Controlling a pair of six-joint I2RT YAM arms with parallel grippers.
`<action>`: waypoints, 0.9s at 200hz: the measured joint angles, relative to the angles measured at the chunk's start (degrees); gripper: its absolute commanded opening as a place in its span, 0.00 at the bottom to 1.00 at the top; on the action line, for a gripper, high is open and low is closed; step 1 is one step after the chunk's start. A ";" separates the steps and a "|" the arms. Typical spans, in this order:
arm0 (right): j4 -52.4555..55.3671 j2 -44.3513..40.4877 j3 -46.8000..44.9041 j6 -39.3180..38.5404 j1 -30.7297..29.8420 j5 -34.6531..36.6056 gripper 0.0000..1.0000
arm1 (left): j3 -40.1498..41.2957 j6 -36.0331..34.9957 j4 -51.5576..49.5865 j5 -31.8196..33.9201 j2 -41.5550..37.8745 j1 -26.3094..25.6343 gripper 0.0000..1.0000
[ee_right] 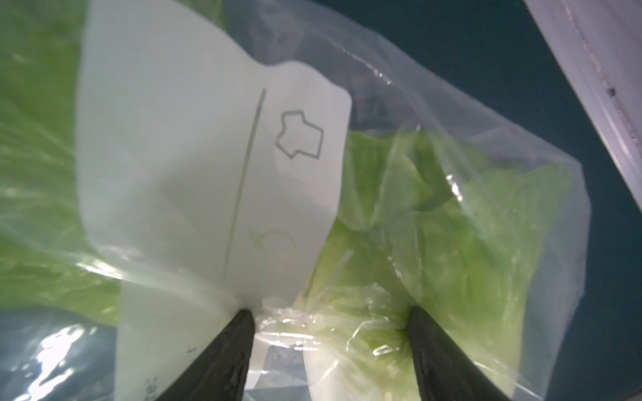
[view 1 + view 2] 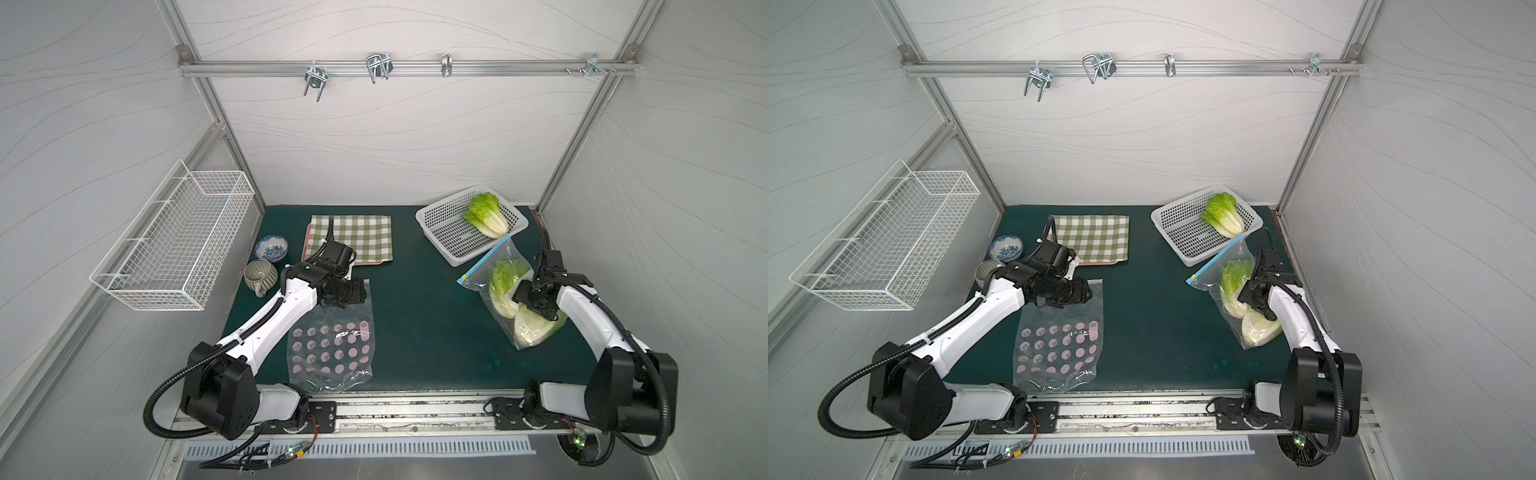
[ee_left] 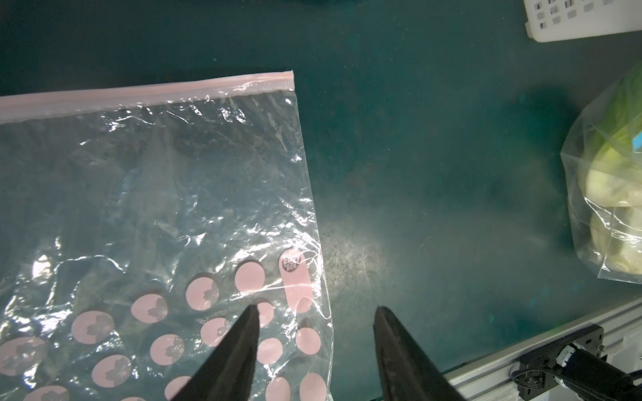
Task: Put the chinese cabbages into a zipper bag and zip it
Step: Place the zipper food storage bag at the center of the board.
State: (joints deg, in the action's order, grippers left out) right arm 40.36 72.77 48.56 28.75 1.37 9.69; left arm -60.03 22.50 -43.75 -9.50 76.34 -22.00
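One chinese cabbage (image 2: 486, 216) (image 2: 1224, 216) lies in the white perforated basket (image 2: 453, 243). Two more cabbages (image 2: 505, 278) (image 2: 534, 328) lie inside a clear zipper bag with a blue zip strip (image 2: 484, 261) (image 2: 1217, 259) on the right of the mat. My right gripper (image 2: 536, 307) (image 1: 330, 316) hangs over that bag, open, with bag film and cabbage leaf (image 1: 469, 243) between its spread fingers. A second clear zipper bag (image 2: 332, 345) (image 3: 156, 191) with pink dots lies flat at the left. My left gripper (image 2: 360, 291) (image 3: 316, 312) is open above its right edge.
A green checked cloth (image 2: 353, 237), a blue patterned bowl (image 2: 271, 248) and a ribbed cup (image 2: 259, 274) sit at the back left near my left arm. A white wire basket (image 2: 174, 245) hangs on the left wall. A metal rail (image 2: 415, 411) runs along the mat's front edge.
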 measured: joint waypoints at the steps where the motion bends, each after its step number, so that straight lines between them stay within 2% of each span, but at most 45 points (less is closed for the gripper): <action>1: -0.07 -0.07 -0.07 0.04 -0.07 -0.09 0.71 | 0.00 0.00 0.02 0.00 0.00 0.00 0.56; 24: -0.39 -4.68 -2.38 2.84 -3.43 -1.05 0.70 | 0.57 -0.31 0.79 0.00 -0.09 0.26 0.56; 59: 3.91 -9.88 -3.26 11.06 -14.84 -3.54 0.69 | 1.70 -0.44 1.22 -0.46 -0.68 1.38 0.56; 91: 8.46 -10.12 -1.44 16.68 -23.41 -6.12 0.70 | 1.84 -0.85 1.22 -0.61 -1.57 2.47 0.56; 138: 11.15 -5.03 10.60 10.45 -21.42 -7.54 0.66 | 2.01 -1.09 1.18 -0.81 -2.73 2.89 0.56; 150: 10.93 -1.77 13.33 9.22 -24.33 -7.89 0.66 | 2.08 -1.05 1.18 -0.83 -2.75 2.89 0.56; 180: 6.32 8.39 16.44 9.20 -38.75 -9.05 0.65 | 2.54 -0.90 1.01 -0.76 -3.02 3.08 0.56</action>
State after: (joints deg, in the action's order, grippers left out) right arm 46.68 81.17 64.99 37.95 -37.39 0.64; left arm -57.49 21.61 -42.74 -10.26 73.32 -18.92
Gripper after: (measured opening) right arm 0.654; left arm 0.562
